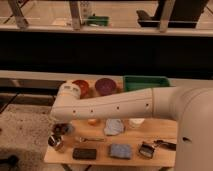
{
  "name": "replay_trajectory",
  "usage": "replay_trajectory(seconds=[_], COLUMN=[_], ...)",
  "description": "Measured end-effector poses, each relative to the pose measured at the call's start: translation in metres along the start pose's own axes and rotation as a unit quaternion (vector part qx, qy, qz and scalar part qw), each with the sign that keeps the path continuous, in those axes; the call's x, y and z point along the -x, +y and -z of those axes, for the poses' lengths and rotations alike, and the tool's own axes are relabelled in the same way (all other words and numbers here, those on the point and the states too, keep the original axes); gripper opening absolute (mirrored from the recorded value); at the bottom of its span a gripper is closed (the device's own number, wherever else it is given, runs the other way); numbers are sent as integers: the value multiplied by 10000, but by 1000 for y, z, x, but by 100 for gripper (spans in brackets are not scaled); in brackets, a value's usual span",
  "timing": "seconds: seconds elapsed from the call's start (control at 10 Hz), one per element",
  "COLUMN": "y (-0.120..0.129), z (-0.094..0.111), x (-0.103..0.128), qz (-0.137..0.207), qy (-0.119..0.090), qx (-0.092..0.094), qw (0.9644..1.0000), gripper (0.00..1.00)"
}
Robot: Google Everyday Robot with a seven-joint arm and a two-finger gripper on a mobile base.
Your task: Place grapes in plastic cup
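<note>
1. the arm crosses the view from right to left above the tabletop, its white wrist bending down at the left end.
2. the gripper hangs below that wrist, low over the tabletop's left end. it shows only as a dark shape, shut, and whether it is clenched on anything cannot be told.
3. the grapes are a dark knobbly patch right at the gripper. the two merge, so touching or apart cannot be told.
4. a cloth, pale blue, lies mid-tabletop just below the arm, well apart from the grapes. its upper edge is hidden by the arm.
5. a metal cup stands just in front of the grapes, near the left edge.
6. an orange fruit peeks from under the arm and is mostly covered.
7. a white cup beside the blue cloth is cut off on top by the arm.
8. along the front edge lie a black block, a blue sponge and a small dark-and-silver item too blurred to name.
9. behind the arm sit a red bowl, a maroon bowl and a green bin, all with their near sides hidden.
</note>
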State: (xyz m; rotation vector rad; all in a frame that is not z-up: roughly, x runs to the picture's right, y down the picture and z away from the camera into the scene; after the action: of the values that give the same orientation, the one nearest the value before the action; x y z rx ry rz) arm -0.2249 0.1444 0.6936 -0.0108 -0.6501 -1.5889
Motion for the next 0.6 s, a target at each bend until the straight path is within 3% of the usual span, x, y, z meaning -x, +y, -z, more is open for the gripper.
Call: replay_trajectory(seconds=[0.3,0.5,0.6], y=[21,63,73], z=[-5,-6,-8], x=[-18,-45,-50], qz=[-136,-186,-191], qy=[-186,-242,-283], qx=[-169,-268,-296], qw=[9996,9992,9990], gripper=[0,0,0])
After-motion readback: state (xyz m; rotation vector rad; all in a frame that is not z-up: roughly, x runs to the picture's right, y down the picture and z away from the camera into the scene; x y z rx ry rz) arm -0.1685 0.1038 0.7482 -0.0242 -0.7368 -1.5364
